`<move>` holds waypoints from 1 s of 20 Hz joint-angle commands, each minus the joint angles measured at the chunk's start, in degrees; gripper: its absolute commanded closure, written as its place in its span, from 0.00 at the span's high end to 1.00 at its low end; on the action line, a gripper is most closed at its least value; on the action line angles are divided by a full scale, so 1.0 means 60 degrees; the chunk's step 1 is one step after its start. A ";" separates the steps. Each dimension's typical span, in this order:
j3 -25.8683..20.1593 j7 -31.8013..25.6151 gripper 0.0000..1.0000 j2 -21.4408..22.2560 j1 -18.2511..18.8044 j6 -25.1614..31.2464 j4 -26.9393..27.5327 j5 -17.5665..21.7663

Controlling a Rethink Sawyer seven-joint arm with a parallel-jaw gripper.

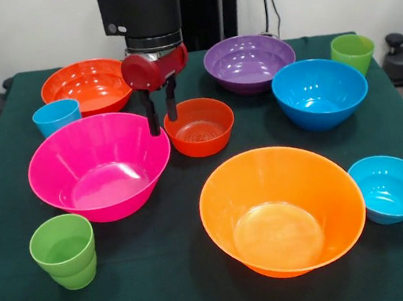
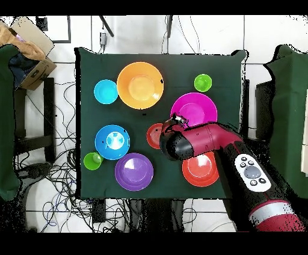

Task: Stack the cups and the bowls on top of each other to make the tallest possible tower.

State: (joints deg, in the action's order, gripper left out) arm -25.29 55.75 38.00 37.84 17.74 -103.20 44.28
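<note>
Pink, orange, purple and blue bowls all lie separate on the green table [image 1: 206, 298]; no tower is started yet. The gripper [image 1: 161, 115] hangs in the upper middle of the front view with its two fingers apart and empty, above the gap between the large pink bowl [image 1: 100, 167] and the small red-orange bowl [image 1: 200, 126]. One finger seems close to the pink rim, the other close to the red-orange rim. I think the risk is here: if the arm goes down at this place, a finger may hit a rim and push or tip a bowl instead of taking it. These glossy walls probably slip easily from a thin pinch. The large orange bowl [image 1: 282, 210] sits at lower right, and a lime green cup [image 1: 64, 252] at lower left.
</note>
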 commanded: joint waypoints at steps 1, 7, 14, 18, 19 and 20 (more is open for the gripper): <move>0.0132 0.0562 1.00 -0.0663 -0.0439 -0.0625 0.0723 0.1023; 0.0297 0.0672 1.00 -0.1003 -0.0474 -0.1060 0.0972 0.1294; 0.0150 0.0534 1.00 -0.0967 -0.0317 -0.1193 0.1037 0.1294; -0.0022 0.0385 1.00 -0.0867 -0.0191 -0.0908 0.0897 0.1042; -0.0033 0.0506 1.00 -0.0806 -0.0207 -0.0242 0.0812 0.0496; -0.0044 0.0626 1.00 -0.0746 -0.0223 0.0424 0.0726 -0.0050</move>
State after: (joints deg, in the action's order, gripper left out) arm -24.81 55.75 33.05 37.04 12.48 -100.67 45.66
